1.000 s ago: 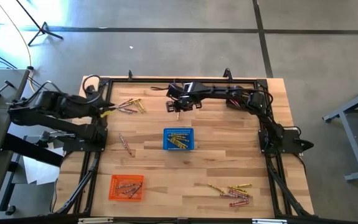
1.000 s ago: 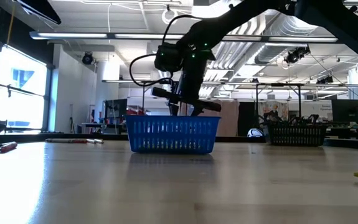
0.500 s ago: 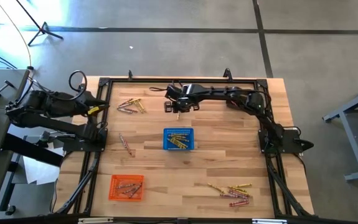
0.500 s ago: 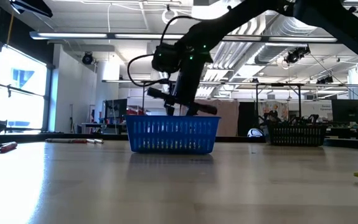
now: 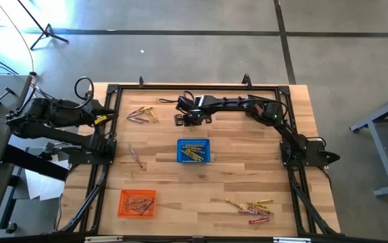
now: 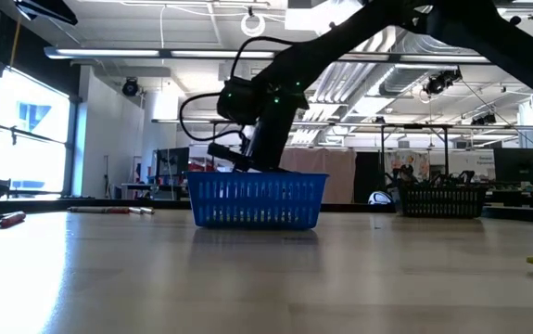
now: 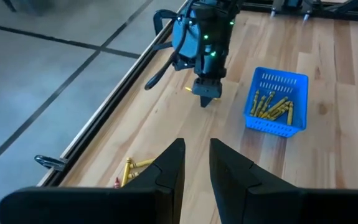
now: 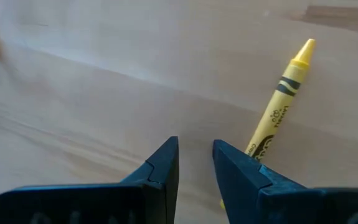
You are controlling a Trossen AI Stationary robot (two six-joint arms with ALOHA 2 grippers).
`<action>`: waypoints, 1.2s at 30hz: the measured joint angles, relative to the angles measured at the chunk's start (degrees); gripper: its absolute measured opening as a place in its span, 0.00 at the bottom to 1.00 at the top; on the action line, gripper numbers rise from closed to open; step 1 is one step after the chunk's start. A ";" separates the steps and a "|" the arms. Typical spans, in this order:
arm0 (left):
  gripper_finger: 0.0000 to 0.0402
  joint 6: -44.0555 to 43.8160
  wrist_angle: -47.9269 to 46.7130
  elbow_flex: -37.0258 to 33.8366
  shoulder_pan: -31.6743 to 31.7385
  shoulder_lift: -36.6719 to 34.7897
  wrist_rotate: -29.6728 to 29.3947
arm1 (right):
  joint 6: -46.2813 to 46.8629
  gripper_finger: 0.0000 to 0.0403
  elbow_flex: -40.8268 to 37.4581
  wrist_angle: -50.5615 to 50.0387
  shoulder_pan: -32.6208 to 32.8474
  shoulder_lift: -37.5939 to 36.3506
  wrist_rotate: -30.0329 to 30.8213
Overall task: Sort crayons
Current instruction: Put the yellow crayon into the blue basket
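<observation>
My right gripper (image 5: 181, 119) reaches to the far middle of the table and points down just above the wood (image 8: 195, 146); its fingers stand a narrow gap apart. A lone yellow crayon (image 8: 279, 102) lies flat on the table beside it. The left wrist view also shows this gripper (image 7: 207, 98). The blue basket (image 5: 194, 150) holds several yellow crayons. The orange basket (image 5: 137, 202) holds reddish ones. My left gripper (image 5: 104, 119) waits at the table's left edge, its fingers (image 7: 196, 149) a narrow gap apart and empty. My right gripper points down from above. The yellow crayon's blunt end (image 8: 253, 148) runs under one finger (image 8: 241, 171). I cannot tell whether that finger touches it. The crayon lies flat on the wood, slanting away from the fingers.
Loose crayons lie in a pile at the far left (image 5: 142, 115) and a larger pile at the near right (image 5: 251, 207). Two (image 5: 136, 156) lie left of the blue basket. Bare wood lies between the baskets and piles. A dark frame (image 5: 113, 88) rims the table.
My right gripper has gone toward the table's left edge and down, and in the low view it now sits low behind the blue basket. My left gripper has drawn back toward the table's left edge, then stayed still.
</observation>
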 joint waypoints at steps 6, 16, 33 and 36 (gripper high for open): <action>0.15 1.76 -0.02 0.00 0.00 0.00 0.02 | -2.66 0.22 6.15 -3.69 0.39 0.43 3.12; 0.15 2.20 -0.06 0.00 0.00 0.00 0.01 | -1.41 0.22 12.41 -20.15 -0.14 0.20 8.07; 0.15 3.84 -0.96 0.00 0.00 0.02 0.00 | -0.44 0.22 12.51 -18.50 -0.31 5.50 4.04; 0.15 3.82 -1.24 0.00 0.00 0.02 0.00 | -0.77 0.20 12.51 -18.47 -0.24 5.50 5.11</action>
